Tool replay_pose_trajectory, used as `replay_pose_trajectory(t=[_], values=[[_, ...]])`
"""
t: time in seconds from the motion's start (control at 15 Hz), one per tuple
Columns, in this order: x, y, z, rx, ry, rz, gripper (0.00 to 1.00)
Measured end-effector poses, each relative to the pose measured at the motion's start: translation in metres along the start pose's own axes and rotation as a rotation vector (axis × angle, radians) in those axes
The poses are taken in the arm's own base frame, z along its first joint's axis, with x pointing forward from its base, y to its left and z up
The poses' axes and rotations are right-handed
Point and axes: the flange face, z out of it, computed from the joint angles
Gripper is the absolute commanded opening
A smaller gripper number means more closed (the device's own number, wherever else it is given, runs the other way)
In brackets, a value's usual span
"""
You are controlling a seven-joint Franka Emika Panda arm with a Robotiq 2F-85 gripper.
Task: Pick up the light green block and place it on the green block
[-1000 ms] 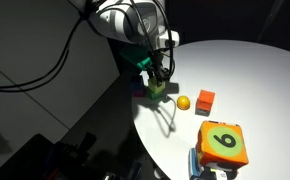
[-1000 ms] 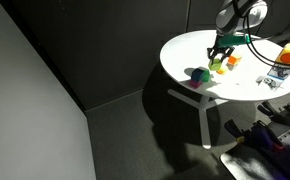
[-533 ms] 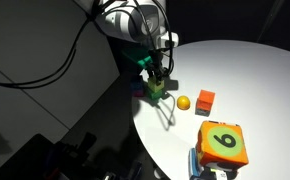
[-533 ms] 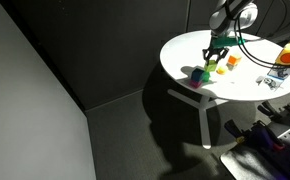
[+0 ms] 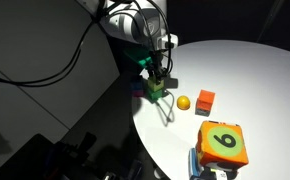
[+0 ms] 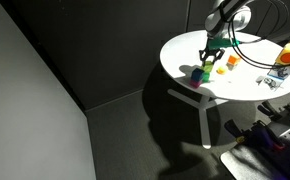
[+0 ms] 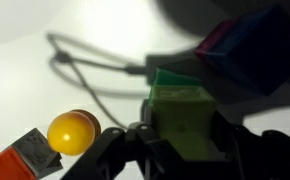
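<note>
Light green block (image 7: 183,108): pinched in the tool (image 7: 185,138), a dark finger (image 7: 143,145) pressed on each side face. Plain faces. In an exterior view the block (image 5: 158,90) sits under the tool (image 5: 157,80), close to the tabletop's curved edge, the side facing the dark floor.

Green block (image 7: 167,76): only a thin strip shows in the wrist view, just behind the held block's top edge. Cannot tell whether the two touch. In an exterior view it (image 6: 199,72) lies just below the held block.

Dark blue cube (image 7: 253,48): magenta side face, just beyond the green block, in shadow.

Thin shadow (image 7: 95,72): loops over the white tabletop (image 5: 255,80), passing by the blocks.

Orange ball (image 5: 183,102): near the held block, further in from the edge. Small orange-red block (image 5: 205,100) just beside it.

Big orange cube (image 5: 223,143): well apart, by the tabletop's near edge. Green face with one black numeral, 6 or 9; cannot tell which.
</note>
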Motion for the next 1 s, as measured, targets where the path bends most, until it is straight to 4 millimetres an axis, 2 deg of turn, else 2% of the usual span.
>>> replay_pose_trajectory(t=[0.53,0.87,0.93,1.0], values=[[-0.004,-0.013,0.007,-0.006,-0.007,0.017,0.29],[-0.004,-0.012,0.011,-0.013,-0.011,0.03,0.29],[-0.003,-0.012,0.011,-0.013,-0.01,0.033,0.67],[-0.003,-0.011,0.011,-0.014,-0.01,0.036,0.8]])
